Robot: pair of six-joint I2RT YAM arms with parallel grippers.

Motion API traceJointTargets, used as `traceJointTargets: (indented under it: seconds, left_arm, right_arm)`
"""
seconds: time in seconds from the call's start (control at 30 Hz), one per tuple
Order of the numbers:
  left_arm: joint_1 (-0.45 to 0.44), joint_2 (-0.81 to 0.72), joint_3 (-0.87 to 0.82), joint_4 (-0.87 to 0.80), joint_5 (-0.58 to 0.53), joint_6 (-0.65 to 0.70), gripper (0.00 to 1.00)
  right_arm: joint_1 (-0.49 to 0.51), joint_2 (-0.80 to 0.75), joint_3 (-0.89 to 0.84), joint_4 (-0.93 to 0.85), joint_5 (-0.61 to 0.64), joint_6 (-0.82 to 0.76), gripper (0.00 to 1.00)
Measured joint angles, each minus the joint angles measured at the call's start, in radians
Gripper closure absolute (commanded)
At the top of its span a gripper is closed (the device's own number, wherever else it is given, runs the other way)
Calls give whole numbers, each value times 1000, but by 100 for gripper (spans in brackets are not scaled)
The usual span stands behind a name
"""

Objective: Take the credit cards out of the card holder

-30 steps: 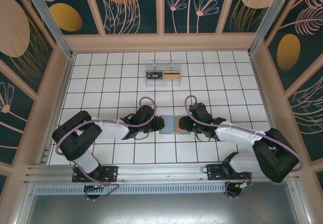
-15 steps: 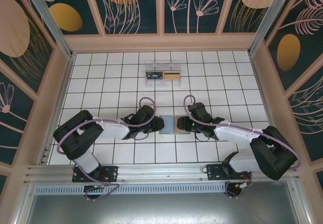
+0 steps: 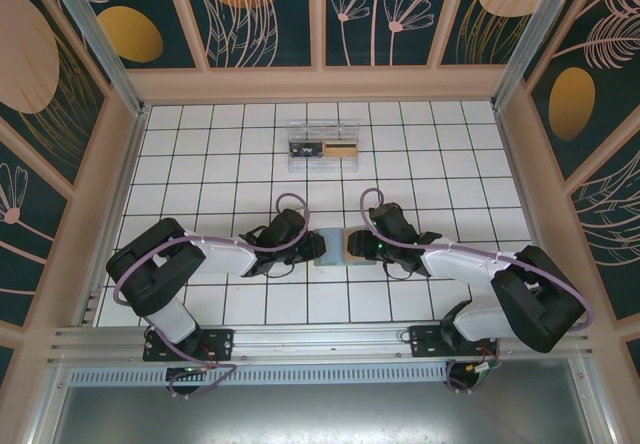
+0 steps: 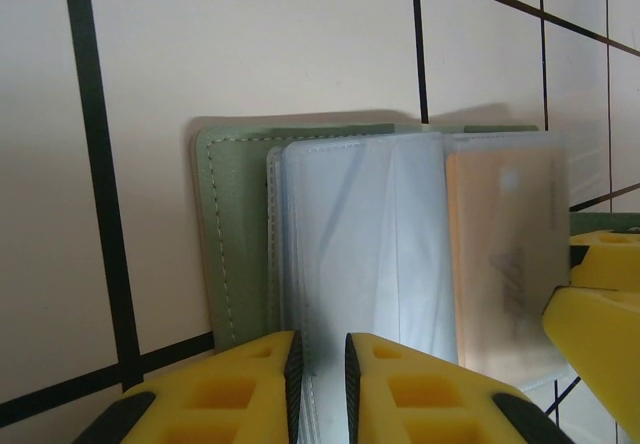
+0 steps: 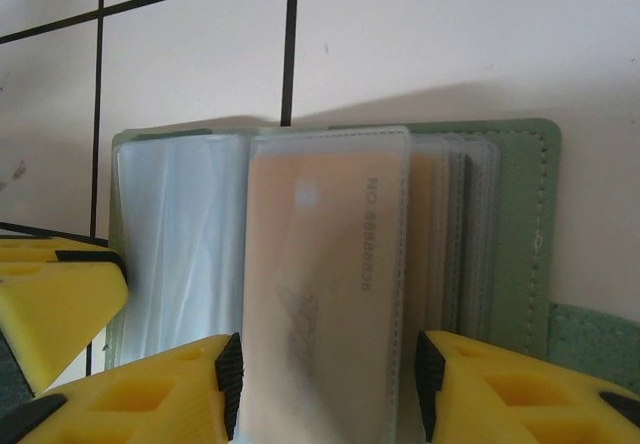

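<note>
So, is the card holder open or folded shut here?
Open: the card holder lies spread flat on the tiles, clear sleeves exposed, a tan card showing.

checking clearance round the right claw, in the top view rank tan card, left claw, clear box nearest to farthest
1. tan card, at the right claw tips
2. left claw, across the holder
3. clear box, at the back

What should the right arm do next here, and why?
Probably close the right claw on the tan plastic card. Its jaws straddle that card's clear sleeve, seemingly not yet pinching, while the left claw is pressed on the open grey-green folding card holder, steadying it for a pull.
</note>
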Motion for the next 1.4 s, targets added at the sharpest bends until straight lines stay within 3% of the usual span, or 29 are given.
traceJointTargets:
  seconds: [0.3,0.73,1.4]
  left_arm:
    - [0,0,0,0,0,0,78]
    - [0,0,0,0,0,0,78]
    - [0,0,0,4,1,0,78]
  right_arm:
    - [5,-45,25,-79,75,0,47]
    - [18,24,33,-72,77,0,47]
    - [101,11,105,-108,98,0,47]
